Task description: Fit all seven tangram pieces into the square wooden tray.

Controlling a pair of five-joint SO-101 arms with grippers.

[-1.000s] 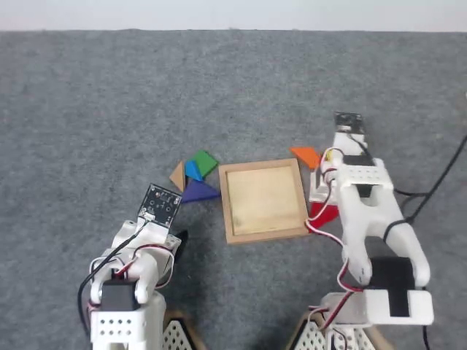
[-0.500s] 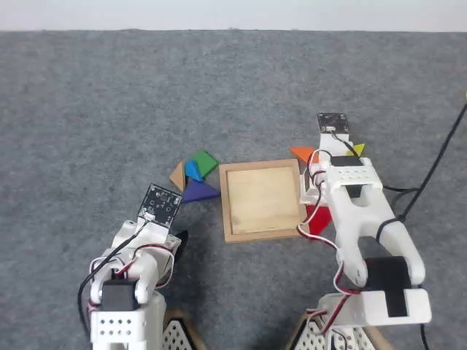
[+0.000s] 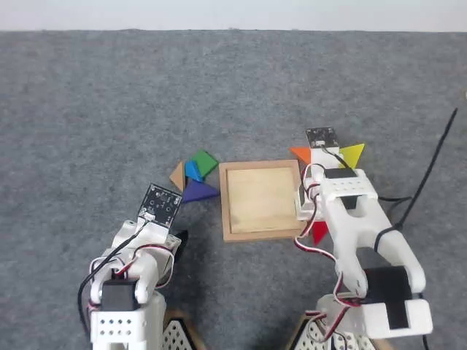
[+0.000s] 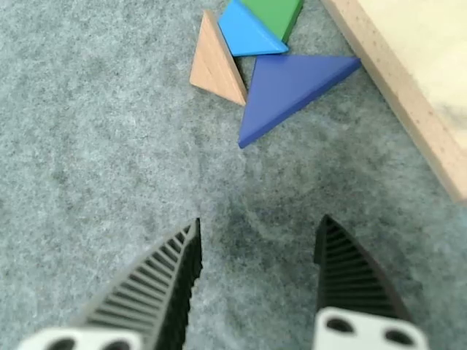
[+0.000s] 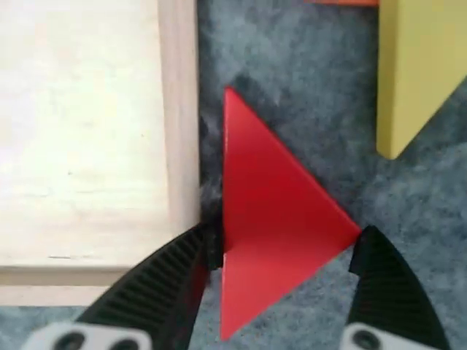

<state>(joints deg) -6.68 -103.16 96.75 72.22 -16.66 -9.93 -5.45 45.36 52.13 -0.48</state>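
The right arm has swung in toward the tray over the last second, uncovering the yellow triangle point(image 3: 353, 153) it had been hiding; the left arm has not moved.

The right gripper point(image 5: 286, 251) is spread wide, holding nothing, with the red triangle point(image 5: 266, 197) between its fingers. One finger sits in the narrow gap between the triangle's long edge and the outer wall of the square wooden tray point(image 5: 179, 109). The other stands just off the triangle's opposite corner. The long edge runs parallel to that tray wall and just beside it. A squeeze would therefore press from long edge to corner, across the piece rather than along it. The tray-side finger looks tight against the wall, so it may catch there.

Beyond the red piece lie the yellow triangle and the orange piece point(image 3: 303, 154), near the tray's far right corner.

The left gripper point(image 4: 259, 233) is also open and empty over bare carpet. The purple triangle point(image 4: 292, 84) and its neighbours lie ahead of it, on the tray's other side. The right arm is plainly the nearer one to the red piece.
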